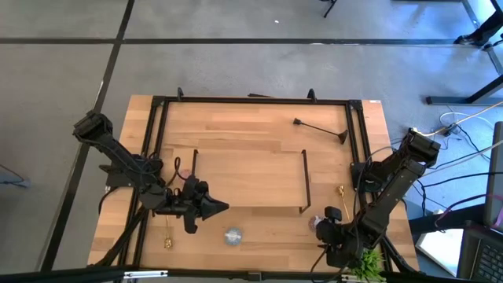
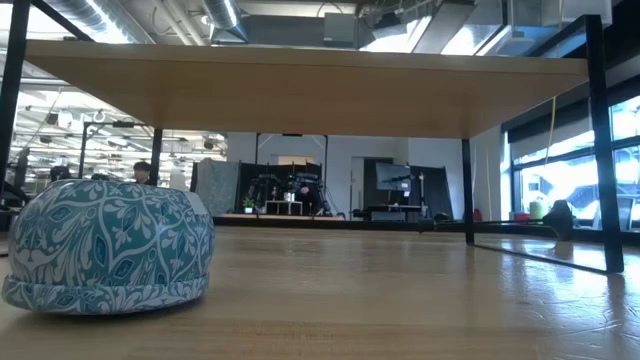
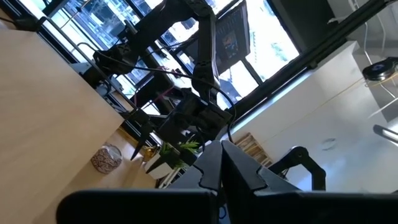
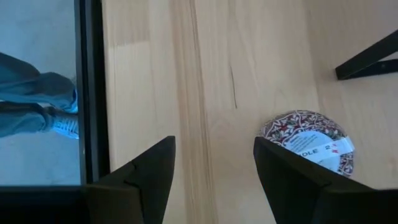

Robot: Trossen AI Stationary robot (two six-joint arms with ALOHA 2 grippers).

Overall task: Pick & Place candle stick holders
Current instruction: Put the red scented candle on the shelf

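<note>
Holders, candle stick, on a wooden table (image 1: 259, 126).
- Black stem (image 1: 321, 130): lying flat at 1 o'clock of the table, beyond the board (image 1: 250, 179), foot toward the right rail.
- Gold stem (image 1: 167, 241): at 8 o'clock, near the front-left edge.
- Second gold stem (image 1: 341, 190): at 4 o'clock, just right of the board.
- Pale blue round (image 1: 233, 235): at 6 o'clock, in front of the board; fills the low view's left (image 2: 105, 245).
- Dark patterned round (image 4: 309, 140): at 5 o'clock, partly under the right gripper.
- Left gripper (image 1: 217, 207): fingers closed together, empty, at 7 o'clock by the board's front-left corner.
- Right gripper (image 4: 214, 165): fingers parted, holding nothing, above bare wood beside that round.
- Plant (image 1: 368, 262): at the front-right corner.
</note>
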